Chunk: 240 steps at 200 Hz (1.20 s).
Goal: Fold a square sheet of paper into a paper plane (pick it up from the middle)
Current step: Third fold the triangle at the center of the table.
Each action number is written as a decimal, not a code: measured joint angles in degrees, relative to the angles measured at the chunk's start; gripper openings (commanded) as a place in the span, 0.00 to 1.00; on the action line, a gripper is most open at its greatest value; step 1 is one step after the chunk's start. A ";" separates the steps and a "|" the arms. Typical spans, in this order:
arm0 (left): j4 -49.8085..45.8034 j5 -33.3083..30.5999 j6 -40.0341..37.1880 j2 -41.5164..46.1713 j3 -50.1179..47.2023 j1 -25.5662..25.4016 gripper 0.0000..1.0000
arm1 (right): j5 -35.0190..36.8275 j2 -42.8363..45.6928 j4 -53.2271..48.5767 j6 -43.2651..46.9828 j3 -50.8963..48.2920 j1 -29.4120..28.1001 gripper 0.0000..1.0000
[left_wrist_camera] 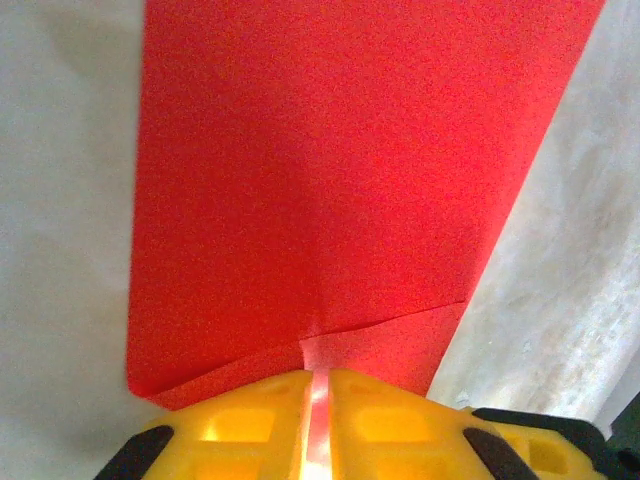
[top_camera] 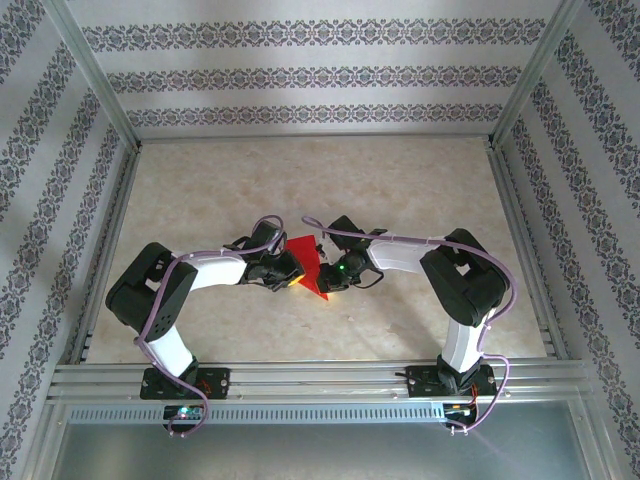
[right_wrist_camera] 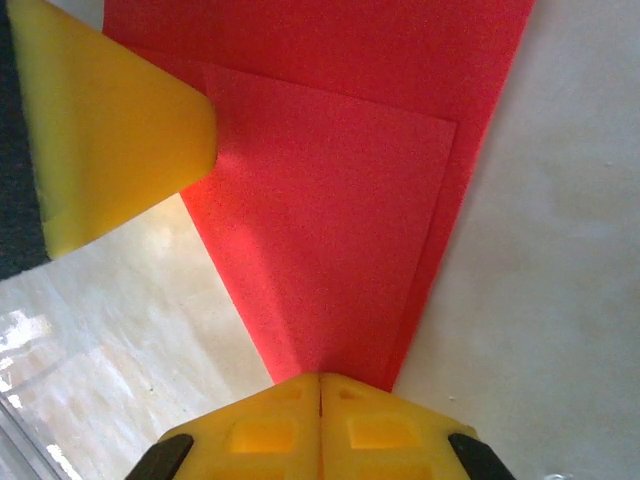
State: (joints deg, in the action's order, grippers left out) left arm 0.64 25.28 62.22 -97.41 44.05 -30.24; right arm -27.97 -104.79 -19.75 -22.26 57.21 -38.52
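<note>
so both arms meet at mid frame of the top view over the beige table (top_camera: 400,190), and the red paper sheet (top_camera: 306,262) sits between the two wrists, partly folded, one face darker than the other. left gripper (left_wrist_camera: 318,388): yellow fingers at bottom centre of the left wrist view, jaws almost together with only a thin slit. the sheet's folded edge runs into that slit, so it looks pinched, though how firm the hold is i can't tell. right gripper (right_wrist_camera: 320,388): bottom centre of the right wrist view, jaws pressed fully together on the narrow tapered end of the sheet, two red layers showing above. another yellow finger (right_wrist_camera: 110,130) at upper left of that view overlaps the sheet's left edge.
</note>
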 measured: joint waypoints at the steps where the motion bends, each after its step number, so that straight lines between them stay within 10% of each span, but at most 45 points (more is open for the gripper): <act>1: 0.00 0.04 -0.15 0.00 0.00 0.00 0.17 | 0.09 0.00 0.00 0.02 0.04 0.00 0.08; 139: -5.01 -0.11 -20.39 4.28 -0.20 16.81 0.22 | 2.05 -0.70 0.26 -2.14 1.42 -0.37 0.08; 240: 0.46 -0.33 -12.96 15.85 -3.19 7.67 0.24 | 7.78 1.55 10.29 -15.96 1.92 2.01 0.16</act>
State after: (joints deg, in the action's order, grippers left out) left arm 1.10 24.95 49.25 -81.56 40.86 -22.57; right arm -20.18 -103.24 -9.45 -38.22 59.13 -36.51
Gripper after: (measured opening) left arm 0.239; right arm 0.128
